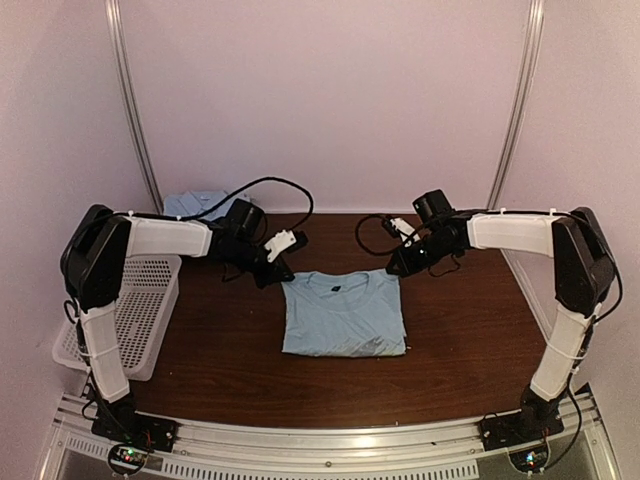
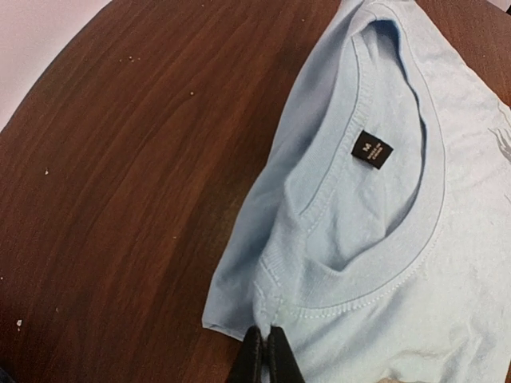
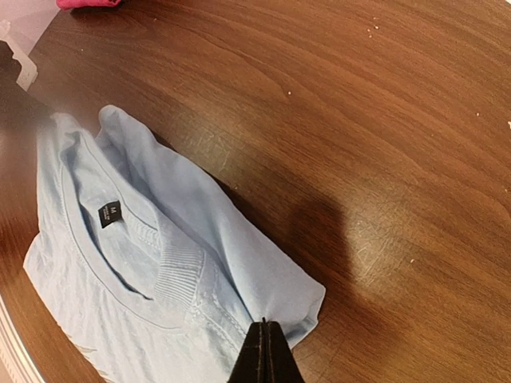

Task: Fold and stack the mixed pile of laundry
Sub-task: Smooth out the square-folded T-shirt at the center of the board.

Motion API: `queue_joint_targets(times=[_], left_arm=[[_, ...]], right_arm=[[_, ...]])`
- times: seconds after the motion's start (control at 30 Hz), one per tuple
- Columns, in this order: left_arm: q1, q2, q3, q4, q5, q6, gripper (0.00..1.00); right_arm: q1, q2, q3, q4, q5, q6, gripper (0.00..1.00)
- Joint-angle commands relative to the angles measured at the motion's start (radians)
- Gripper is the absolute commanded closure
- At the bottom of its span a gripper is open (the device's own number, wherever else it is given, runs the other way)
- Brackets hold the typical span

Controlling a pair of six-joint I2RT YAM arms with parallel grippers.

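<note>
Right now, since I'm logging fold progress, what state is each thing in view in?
T-shirt: folded to a rectangle, shoulder end held up off the table, neck label showing.
Left fingers: shut on one shoulder corner of it.
Right fingers: shut on the other shoulder corner.
Second blue garment: folded at the far edge, partly hidden.
Basket: upright, nothing seen inside.
Magenta cloth: only an edge visible.
</note>
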Motion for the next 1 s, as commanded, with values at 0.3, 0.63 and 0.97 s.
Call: queue_joint_targets(times=[0.3,0.63,0.97], left_arm=[[0.056,0.111,0.056,0.064,-0.105,-0.025,1.0],[0.058,-0.006,-0.076,0.26,-0.288,-0.283,0.55],[0.053,-0.162,-0.309,0.37,-0.065,-0.61,0.57]], right_arm=[[-0.003,0.175,0.114,0.104,0.094,0.012,1.0],[-0.009,0.186,0.13,0.103,0.178,0.079,0.71],[-0.011,-0.08,-0.08,0.166,0.034,0.186,0.6]])
